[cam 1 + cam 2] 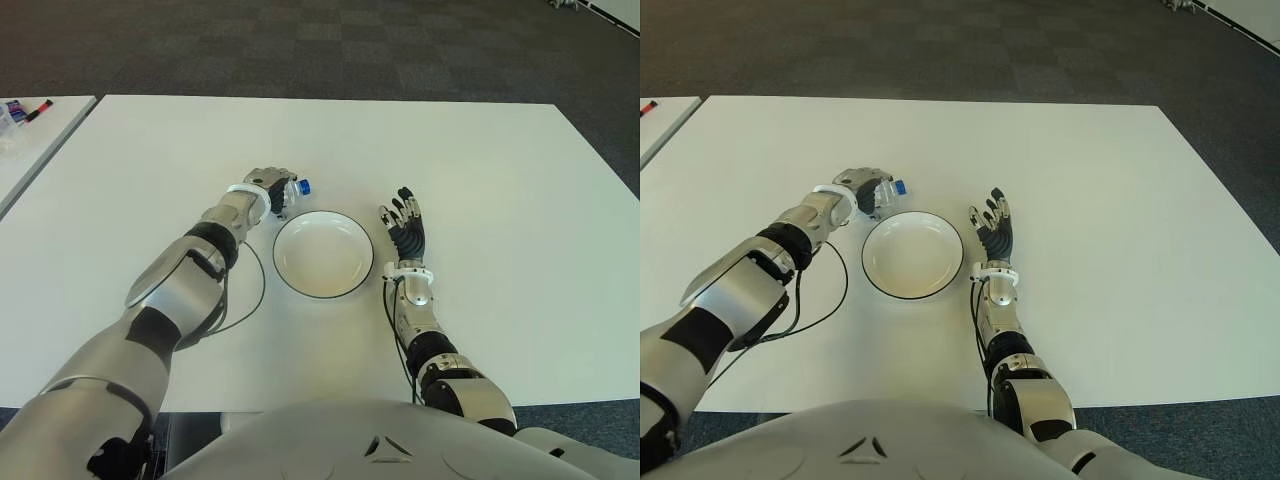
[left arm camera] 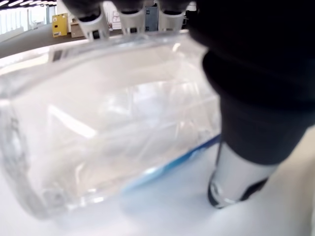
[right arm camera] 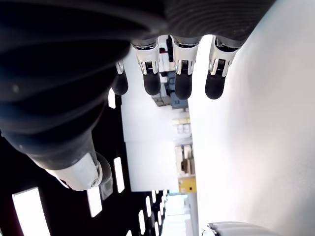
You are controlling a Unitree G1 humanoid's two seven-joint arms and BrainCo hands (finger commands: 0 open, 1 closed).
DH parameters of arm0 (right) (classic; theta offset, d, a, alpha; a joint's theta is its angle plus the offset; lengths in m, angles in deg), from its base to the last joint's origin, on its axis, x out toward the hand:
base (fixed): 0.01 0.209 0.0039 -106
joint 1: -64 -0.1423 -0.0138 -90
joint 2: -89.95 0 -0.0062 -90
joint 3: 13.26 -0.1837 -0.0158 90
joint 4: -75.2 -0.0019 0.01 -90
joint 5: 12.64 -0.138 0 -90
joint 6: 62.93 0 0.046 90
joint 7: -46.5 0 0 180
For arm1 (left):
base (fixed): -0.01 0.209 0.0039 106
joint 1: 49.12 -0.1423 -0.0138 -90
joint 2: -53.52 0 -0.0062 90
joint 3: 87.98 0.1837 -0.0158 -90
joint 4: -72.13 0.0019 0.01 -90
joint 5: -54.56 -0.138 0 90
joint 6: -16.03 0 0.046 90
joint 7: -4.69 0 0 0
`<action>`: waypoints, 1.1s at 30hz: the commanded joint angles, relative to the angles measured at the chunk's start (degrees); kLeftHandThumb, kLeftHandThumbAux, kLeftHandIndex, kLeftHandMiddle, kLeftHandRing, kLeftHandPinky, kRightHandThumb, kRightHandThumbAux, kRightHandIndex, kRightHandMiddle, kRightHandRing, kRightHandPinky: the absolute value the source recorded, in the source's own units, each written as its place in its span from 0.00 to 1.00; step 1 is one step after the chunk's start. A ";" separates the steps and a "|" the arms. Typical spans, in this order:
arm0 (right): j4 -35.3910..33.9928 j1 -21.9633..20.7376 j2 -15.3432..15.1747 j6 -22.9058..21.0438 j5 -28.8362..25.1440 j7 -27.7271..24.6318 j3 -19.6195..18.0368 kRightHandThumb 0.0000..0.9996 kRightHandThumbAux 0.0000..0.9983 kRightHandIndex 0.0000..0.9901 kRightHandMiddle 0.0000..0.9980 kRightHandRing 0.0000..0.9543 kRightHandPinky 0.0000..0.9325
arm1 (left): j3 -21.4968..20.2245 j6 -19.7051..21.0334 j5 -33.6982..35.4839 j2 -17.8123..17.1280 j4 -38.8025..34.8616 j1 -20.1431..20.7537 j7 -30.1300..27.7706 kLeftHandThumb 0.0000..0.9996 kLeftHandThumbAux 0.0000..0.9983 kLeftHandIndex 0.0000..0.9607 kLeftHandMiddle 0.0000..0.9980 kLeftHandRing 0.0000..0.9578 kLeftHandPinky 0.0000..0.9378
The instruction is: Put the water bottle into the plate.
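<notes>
Left eye view: a white table (image 1: 480,160) is seen, with a white, dark-rimmed plate (image 1: 323,254) near its middle. The left hand (image 1: 268,188) is found just beyond the plate's far left edge, open around the water bottle (image 1: 293,188), whose blue cap (image 1: 305,186) projects towards the robot's right. The bottle is outside the plate. The right hand (image 1: 405,226) is placed just right of the plate, palm facing the plate, fingers extended and holding nothing. A second table (image 1: 40,135) is noted at the far left (small items on it cannot be identified).

Right eye view: the same arrangement is recorded; the bottle is close to the plate's rim, though contact cannot be judged.

Left wrist view: the clear bottle fills the picture, lying on its side, with fingers (image 2: 130,19) nearly straight beyond it and the thumb (image 2: 246,123) beside it.

Right wrist view: four fingers (image 3: 183,73) are shown straight and slightly apart, empty, beside the white table.
</notes>
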 commanded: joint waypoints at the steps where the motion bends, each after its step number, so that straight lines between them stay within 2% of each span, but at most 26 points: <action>1: 2.38 3.80 2.58 -1.11 0.03 0.19 0.01 0.02 0.70 0.08 0.08 0.09 0.14 | 0.39 0.11 -0.08 0.42 2.38 -5.82 -2.47 0.00 0.91 0.17 0.13 0.12 0.17; 12: 1.95 3.98 2.21 -1.35 1.64 1.39 0.85 0.02 0.69 0.06 0.08 0.08 0.13 | -1.42 -0.29 1.20 0.04 2.46 -6.05 0.15 0.00 0.98 0.34 0.14 0.10 0.12; 23: 1.84 3.95 1.93 -1.88 2.62 1.91 1.17 0.02 0.68 0.06 0.08 0.08 0.13 | -2.03 -0.45 1.58 -0.16 2.15 -6.28 2.09 0.07 0.99 0.38 0.14 0.08 0.11; 24: 1.84 3.95 1.94 -1.87 2.68 1.94 1.16 0.01 0.68 0.06 0.08 0.08 0.13 | -2.07 -0.45 1.57 -0.15 2.16 -6.29 2.18 0.19 0.94 0.39 0.14 0.08 0.11; 25: 1.86 3.93 1.93 -1.87 2.71 1.96 1.13 0.01 0.68 0.06 0.08 0.09 0.13 | -2.11 -0.44 1.55 -0.13 2.17 -6.29 2.24 0.37 0.86 0.41 0.14 0.08 0.11; 26: 1.89 3.92 1.92 -1.85 2.76 2.00 1.13 0.01 0.68 0.06 0.08 0.09 0.13 | -2.18 -0.40 1.54 -0.13 2.17 -6.29 2.26 0.49 0.82 0.42 0.14 0.09 0.11; 29: 1.91 3.91 1.89 -1.81 2.84 2.05 1.16 0.01 0.68 0.06 0.08 0.08 0.13 | -2.40 -0.23 1.47 -0.11 2.17 -6.26 2.17 0.62 0.76 0.43 0.14 0.09 0.11; 33: 1.87 3.91 1.91 -1.75 2.92 2.06 1.26 0.01 0.68 0.06 0.07 0.08 0.13 | -3.01 0.38 1.88 -0.06 1.85 -6.32 2.04 0.67 0.74 0.43 0.14 0.08 0.11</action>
